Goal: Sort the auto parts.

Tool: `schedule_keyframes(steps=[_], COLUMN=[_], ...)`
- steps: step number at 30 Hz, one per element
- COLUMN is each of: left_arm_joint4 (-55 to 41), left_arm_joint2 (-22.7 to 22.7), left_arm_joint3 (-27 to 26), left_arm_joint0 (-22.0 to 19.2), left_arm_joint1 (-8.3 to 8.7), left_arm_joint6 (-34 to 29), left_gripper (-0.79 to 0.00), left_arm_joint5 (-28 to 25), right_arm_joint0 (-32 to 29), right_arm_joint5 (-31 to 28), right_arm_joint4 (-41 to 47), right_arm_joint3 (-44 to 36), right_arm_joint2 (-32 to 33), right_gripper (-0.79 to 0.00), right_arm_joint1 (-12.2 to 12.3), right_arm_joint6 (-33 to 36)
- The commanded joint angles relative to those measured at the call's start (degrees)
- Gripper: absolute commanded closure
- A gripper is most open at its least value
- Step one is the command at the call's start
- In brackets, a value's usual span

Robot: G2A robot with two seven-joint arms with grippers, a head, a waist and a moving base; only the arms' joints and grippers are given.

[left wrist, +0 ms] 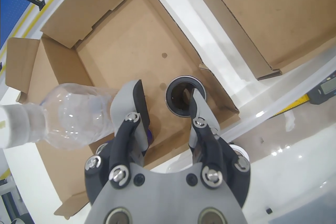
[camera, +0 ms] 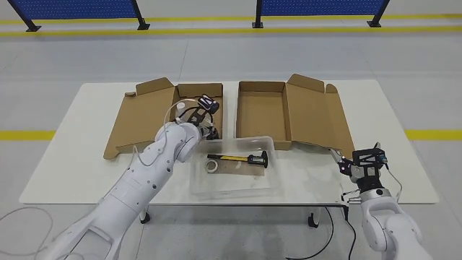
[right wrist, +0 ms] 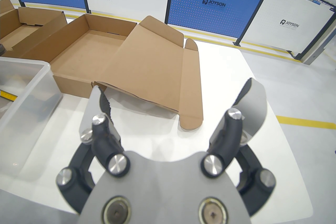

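The left gripper is held low over the near corner of the left cardboard box, its jaws spread and pinching nothing. A black bearing ring lies flat on the box floor directly beneath, with one fingertip seen across its bore; whether the two touch cannot be told. A clear plastic bottle stands in the same box, just beside the other finger. One part is therefore judged to be placed. In the clear bin at the front of the desk, a second ring and a yellow-and-black caliper are left to be sorted. The right gripper is held above the desk near its right edge, jaws spread wide around nothing, facing the right cardboard box, of which only bare cardboard floor is seen. The work is judged to be at an early stage.
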Motion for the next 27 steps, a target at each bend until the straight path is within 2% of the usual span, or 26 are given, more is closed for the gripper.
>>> schedule_keyframes(steps=[1,3,4,5,11,14,18,25,27], left_arm_joint4=[0.26,0.83,1.07,1.2,3.05,0.75,5.04,10.34,8.23], left_arm_joint2=[-0.87,-2.15,-2.94,-3.93,-10.07,-13.96,-17.98,-21.06,-22.03], left_arm_joint3=[-1.1,-3.12,-4.3,-5.68,-15.13,-20.43,-26.06,-33.1,-34.44], left_arm_joint0=[0.42,1.14,1.78,2.5,8.83,13.35,19.22,26.59,28.45], left_arm_joint1=[0.11,0.36,0.55,0.77,2.27,2.79,3.73,4.37,4.33], left_arm_joint6=[0.55,2.08,3.03,3.95,9.2,14.3,18.31,20.38,21.99], left_gripper=[-0.394,-0.496,-0.622,-0.785,-0.785,-0.785,-0.785,-0.785,-0.785], left_arm_joint5=[0.58,1.2,1.49,2.11,4.86,6.94,9.25,11.19,11.29], right_arm_joint0=[0.0,0.0,0.0,0.0,0.0,0.0,0.0,0.0,0.0], right_arm_joint5=[0.0,0.0,0.0,0.0,0.0,0.0,0.0,0.0,0.0], right_arm_joint4=[0.0,0.0,0.0,0.0,0.0,0.0,0.0,0.0,0.0], right_arm_joint3=[0.0,0.0,0.0,0.0,0.0,0.0,0.0,0.0,0.0], right_arm_joint2=[0.0,0.0,0.0,0.0,0.0,0.0,0.0,0.0,0.0], right_gripper=[-0.785,-0.785,-0.785,-0.785,-0.785,-0.785,-0.785,-0.785,-0.785], right_arm_joint1=[0.0,0.0,0.0,0.0,0.0,0.0,0.0,0.0,0.0], right_arm_joint6=[0.0,0.0,0.0,0.0,0.0,0.0,0.0,0.0,0.0])
